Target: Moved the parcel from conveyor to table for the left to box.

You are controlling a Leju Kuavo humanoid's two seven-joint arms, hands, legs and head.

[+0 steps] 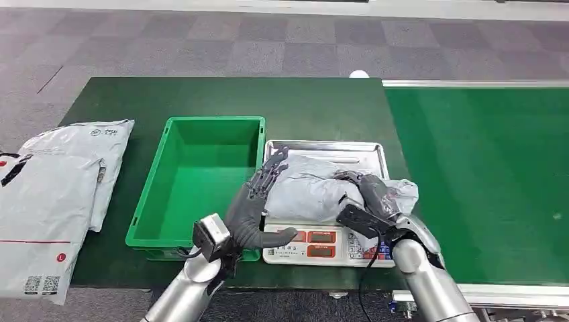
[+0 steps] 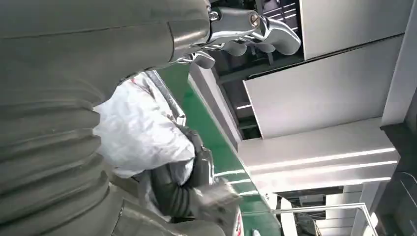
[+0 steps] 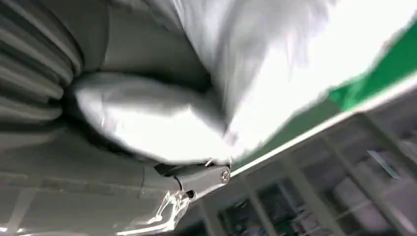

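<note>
A crumpled grey parcel lies on the steel tray of a weighing scale in the middle of the green table. My right hand grips the parcel's right end, fingers curled over it. In the right wrist view the parcel presses against the thumb. My left hand stands open at the parcel's left edge, with its fingers stretched out against the wrap. From the left wrist view I see the parcel with the right hand on its far side.
An empty green crate stands just left of the scale. Several white mail bags lie at the table's left end. The green conveyor belt runs along the right, with a metal rail at its far edge.
</note>
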